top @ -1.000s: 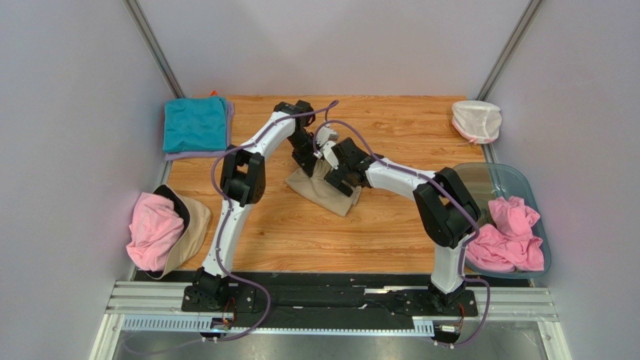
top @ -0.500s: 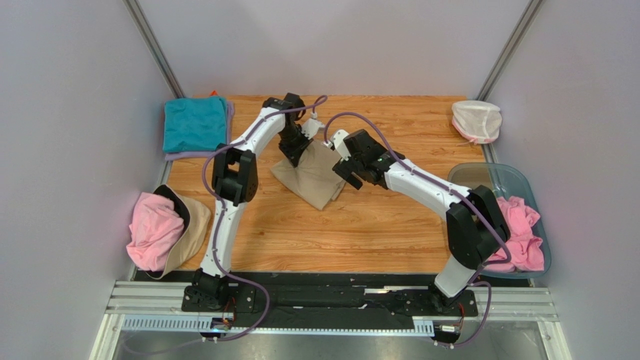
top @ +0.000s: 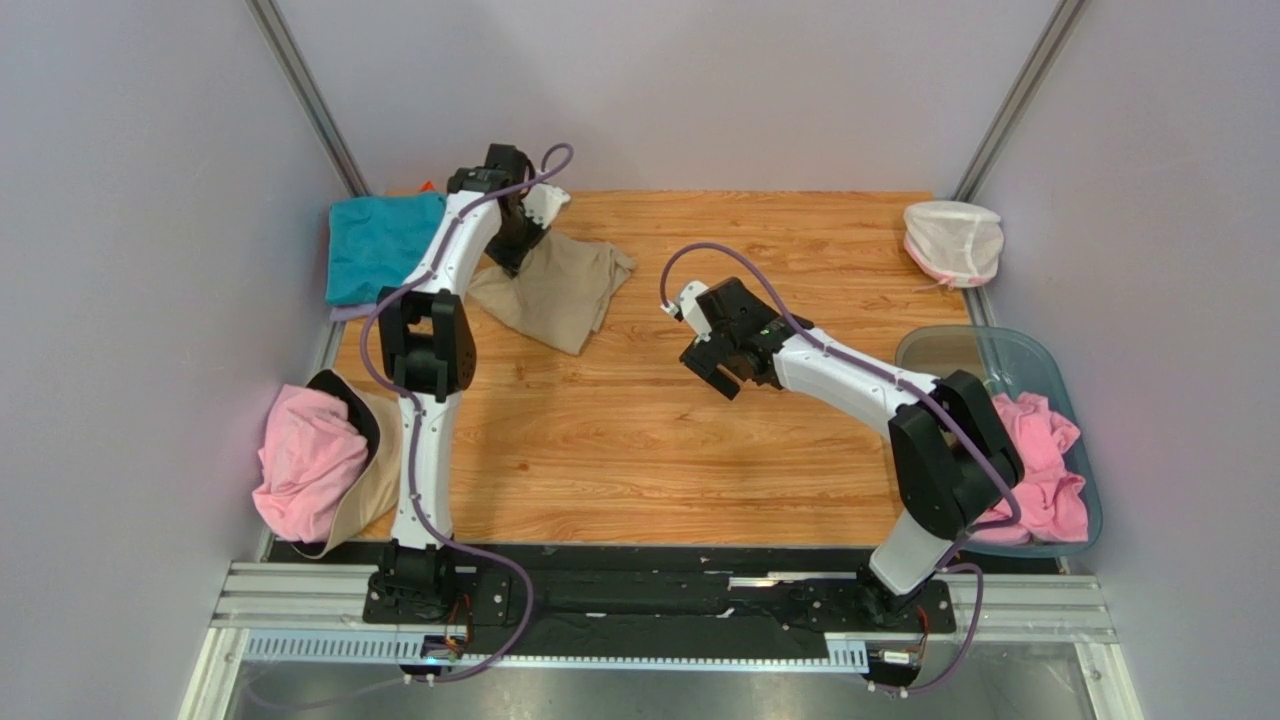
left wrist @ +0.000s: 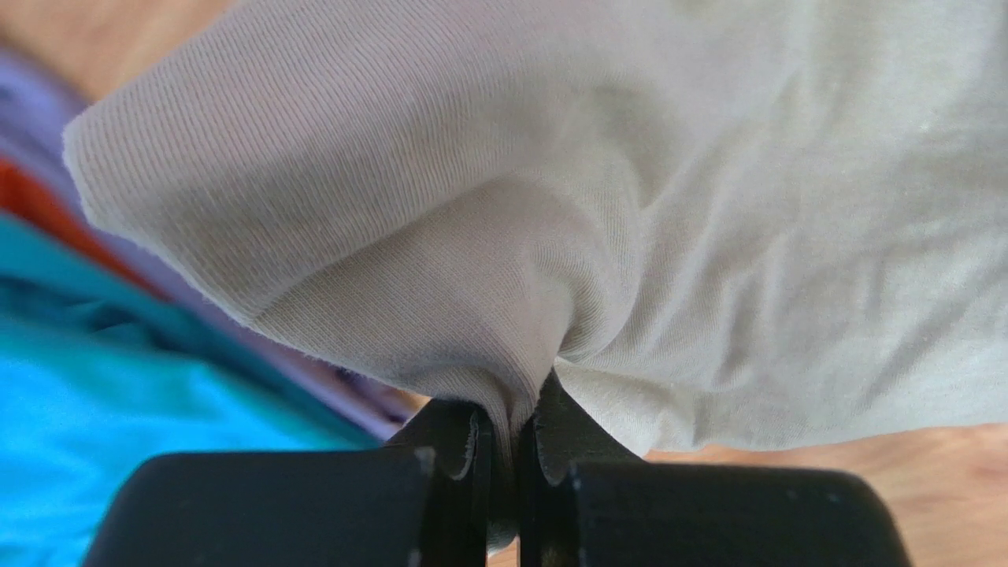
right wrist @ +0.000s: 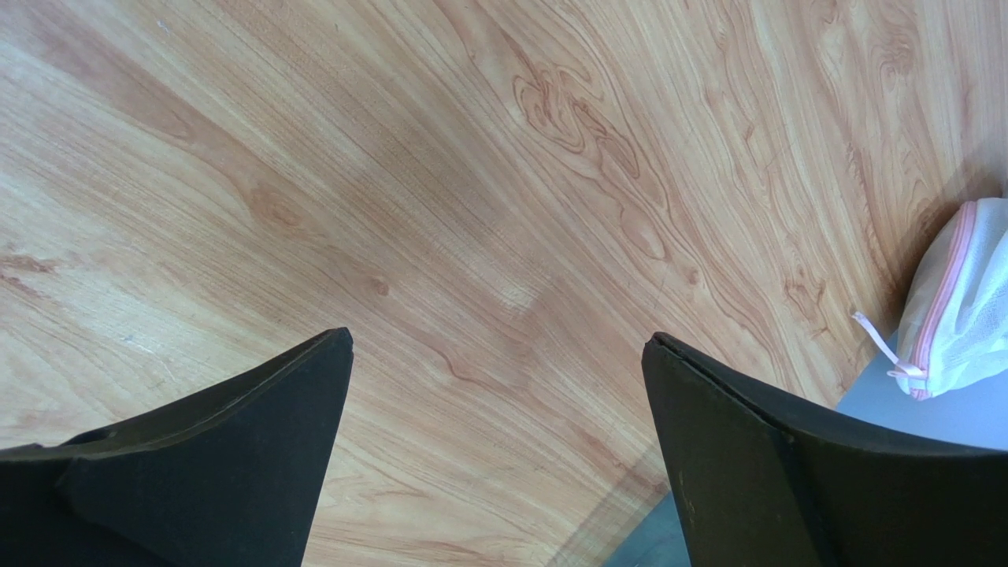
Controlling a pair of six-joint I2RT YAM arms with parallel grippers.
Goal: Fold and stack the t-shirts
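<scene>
One tan t-shirt (top: 564, 288), at eleven o'clock on the worktop (top: 676, 450), sits pinched in the left pincer (left wrist: 511, 437); the right pincer (right wrist: 497, 340) gapes wide.

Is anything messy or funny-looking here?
Yes. A pink shirt sits crumpled in a tan fabric basket at the table's left edge. It looks sloppy next to the neatly folded teal shirt at the back.
</scene>
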